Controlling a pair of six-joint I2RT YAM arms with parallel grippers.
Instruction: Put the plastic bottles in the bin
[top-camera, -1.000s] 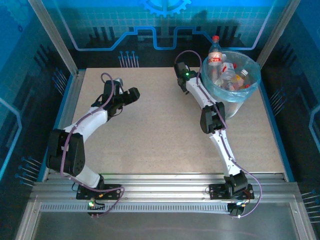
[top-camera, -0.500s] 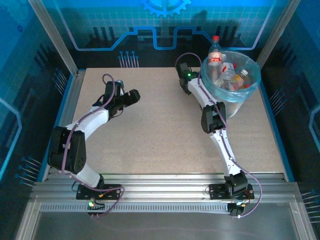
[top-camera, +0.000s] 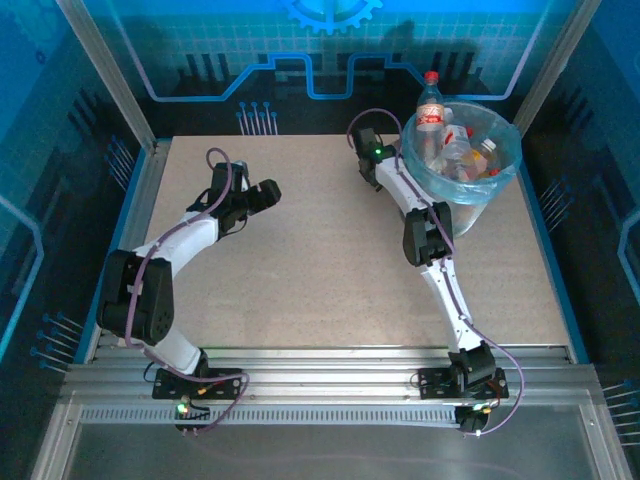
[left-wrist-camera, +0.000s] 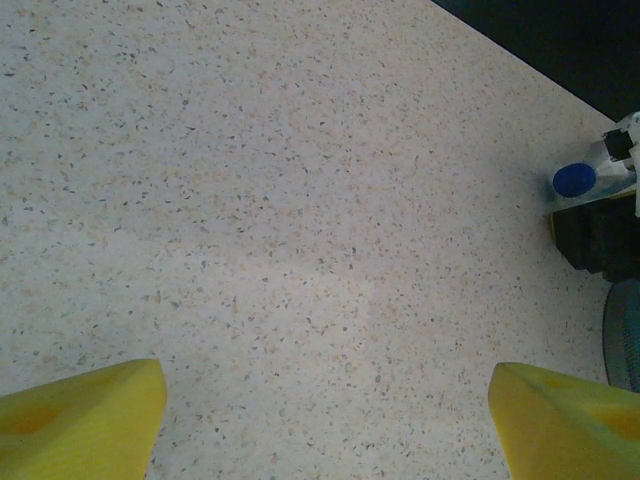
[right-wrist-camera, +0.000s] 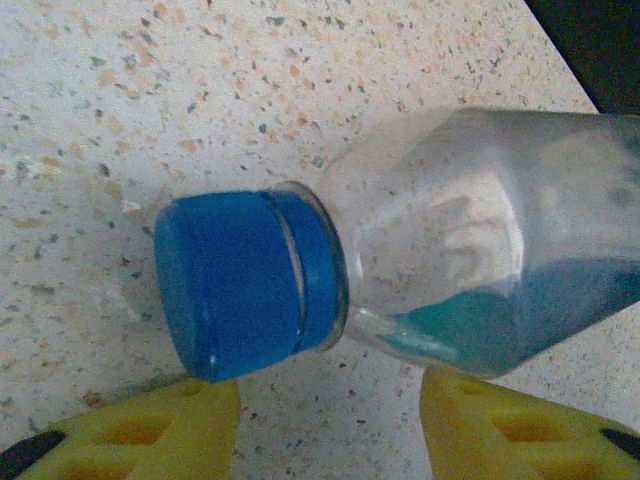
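Observation:
A clear plastic bottle (right-wrist-camera: 440, 250) with a blue cap (right-wrist-camera: 235, 285) lies on its side on the speckled table. My right gripper (right-wrist-camera: 330, 395) is partly open, and its yellow fingers (right-wrist-camera: 150, 430) stand just short of the bottle's neck without touching it. From above, that gripper (top-camera: 360, 135) sits beside the left rim of the bin (top-camera: 505, 175), a round bin with a light-blue bag that holds several bottles (top-camera: 455, 145); one with a red cap (top-camera: 431, 78) stands tallest. My left gripper (top-camera: 262, 192) is open over bare table (left-wrist-camera: 300, 200), nothing between its fingers. The blue-capped bottle (left-wrist-camera: 590, 178) shows far right in the left wrist view.
The bin stands at the table's back right corner, close to the rear wall and the right frame post (top-camera: 550, 70). The dark table edge (left-wrist-camera: 560, 50) runs behind the bottle. Bare tabletop (top-camera: 320, 260) stretches between the two arms.
Both arms have shifted only very slightly. The right gripper has closed partway, the left gripper's opening has not changed, and the bottles in the bin lie as before.

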